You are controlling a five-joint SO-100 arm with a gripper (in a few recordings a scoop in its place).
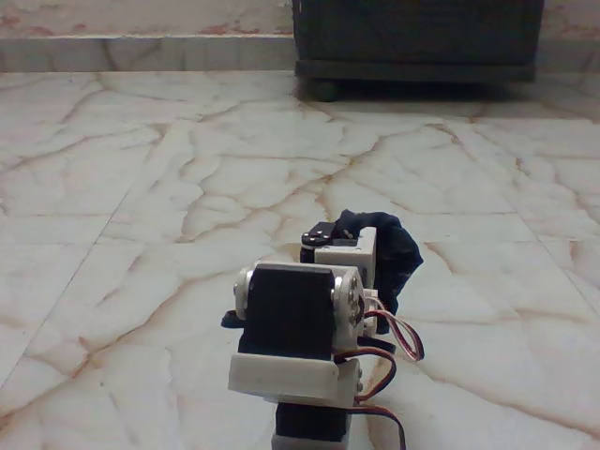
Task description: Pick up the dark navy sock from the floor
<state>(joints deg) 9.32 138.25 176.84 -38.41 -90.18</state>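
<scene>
Looking from behind the arm in the fixed view: white brackets and black motor blocks low in the middle, red, white and black wires looping off to the right. Beyond them, the sock, dark navy, bunched and draped against the white gripper, raised above the floor. Cannot tell whether the fingers are clamped together or apart, hidden behind the arm. Dark cabinet standing at the far wall

One dark navy sock shows, draped at the far end of one white-and-black arm. One dark cabinet stands at the back on the marble floor. Beneath the cabinet, one round foot shows, possibly a caster.
</scene>
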